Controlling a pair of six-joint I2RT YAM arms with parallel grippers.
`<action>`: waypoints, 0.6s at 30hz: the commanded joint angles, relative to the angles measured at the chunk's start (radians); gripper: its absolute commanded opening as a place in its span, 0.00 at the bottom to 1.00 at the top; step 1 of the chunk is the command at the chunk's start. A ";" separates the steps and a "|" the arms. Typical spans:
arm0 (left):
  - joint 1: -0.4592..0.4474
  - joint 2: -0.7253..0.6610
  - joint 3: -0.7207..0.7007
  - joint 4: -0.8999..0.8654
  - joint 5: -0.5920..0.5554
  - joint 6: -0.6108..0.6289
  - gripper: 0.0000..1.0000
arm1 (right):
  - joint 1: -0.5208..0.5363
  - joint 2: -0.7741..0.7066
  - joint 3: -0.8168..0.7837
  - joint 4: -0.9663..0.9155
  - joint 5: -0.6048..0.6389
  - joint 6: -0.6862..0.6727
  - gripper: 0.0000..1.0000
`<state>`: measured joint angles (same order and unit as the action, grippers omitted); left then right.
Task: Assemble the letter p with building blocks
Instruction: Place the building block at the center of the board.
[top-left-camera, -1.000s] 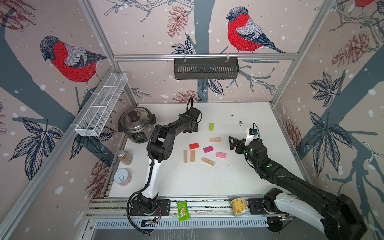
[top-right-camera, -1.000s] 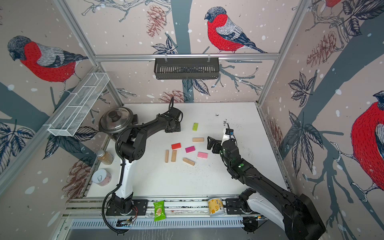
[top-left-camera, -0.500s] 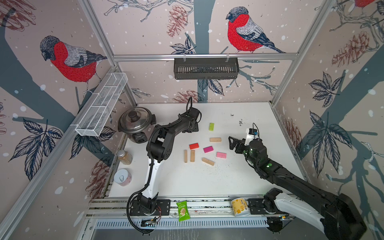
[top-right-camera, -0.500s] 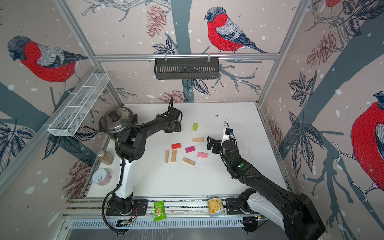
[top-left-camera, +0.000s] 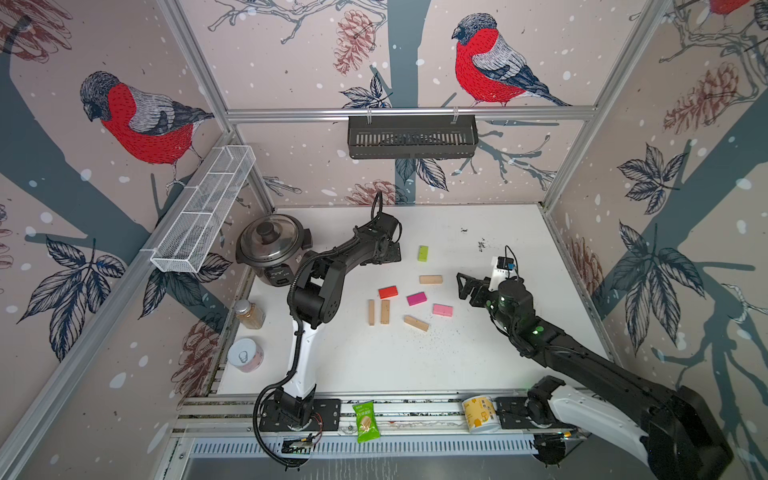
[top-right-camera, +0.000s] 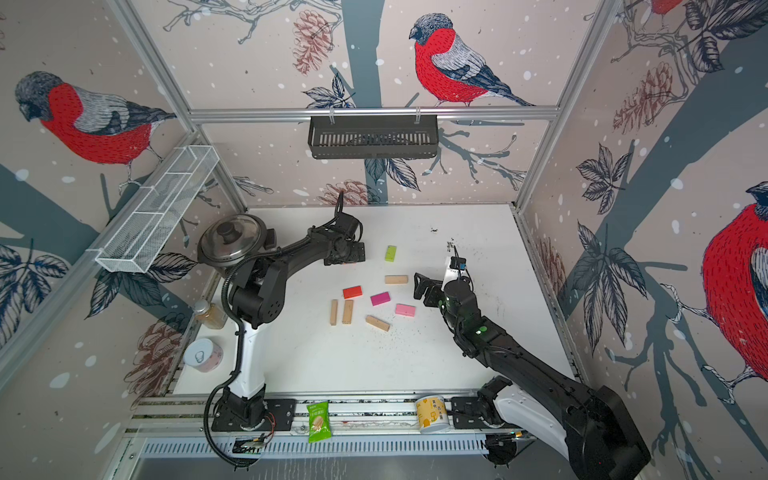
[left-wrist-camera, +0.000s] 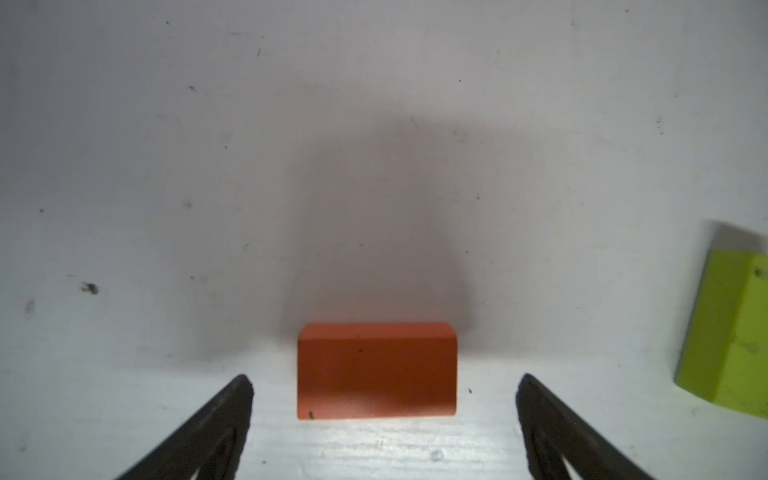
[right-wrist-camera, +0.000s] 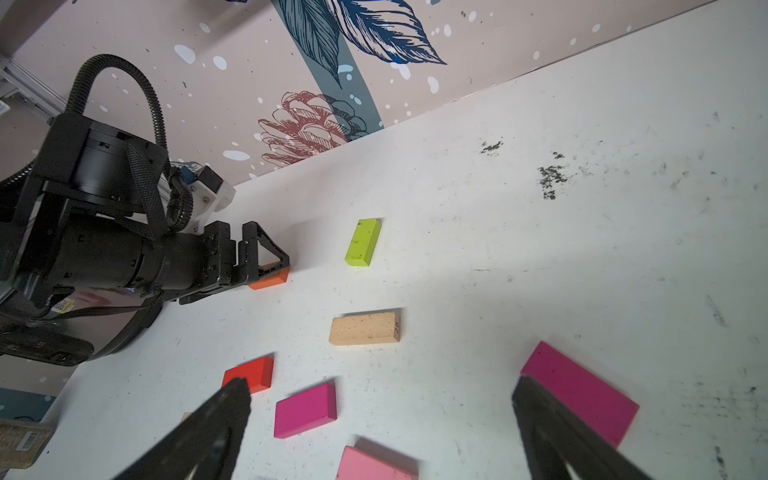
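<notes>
A: Well, we read "20" on the end of a tan block (right-wrist-camera: 365, 329).
B: Our left jaws stand released astride the orange block (left-wrist-camera: 376, 370); right jaws spread, holding nothing. Bare tabletop (top-left-camera: 415, 365) lies nearer our bases.

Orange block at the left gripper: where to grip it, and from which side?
Probably from above, closing on its two opposite side faces. The orange block lies flat on the table, and the open left gripper straddles it with a gap at each finger; the lime-green block lies clear.
</notes>
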<state>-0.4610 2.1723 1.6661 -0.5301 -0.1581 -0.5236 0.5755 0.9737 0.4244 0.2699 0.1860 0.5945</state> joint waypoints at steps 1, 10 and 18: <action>0.002 -0.044 -0.028 0.017 0.013 0.004 0.97 | 0.001 0.002 0.007 0.030 -0.004 -0.019 1.00; -0.007 -0.175 -0.140 0.056 0.048 0.000 0.97 | 0.002 0.002 0.008 0.029 -0.006 -0.021 1.00; -0.062 -0.381 -0.351 0.106 0.044 0.003 0.97 | 0.004 -0.003 0.011 0.025 -0.008 -0.027 1.00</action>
<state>-0.5056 1.8427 1.3628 -0.4496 -0.1089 -0.5236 0.5758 0.9756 0.4248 0.2703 0.1825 0.5770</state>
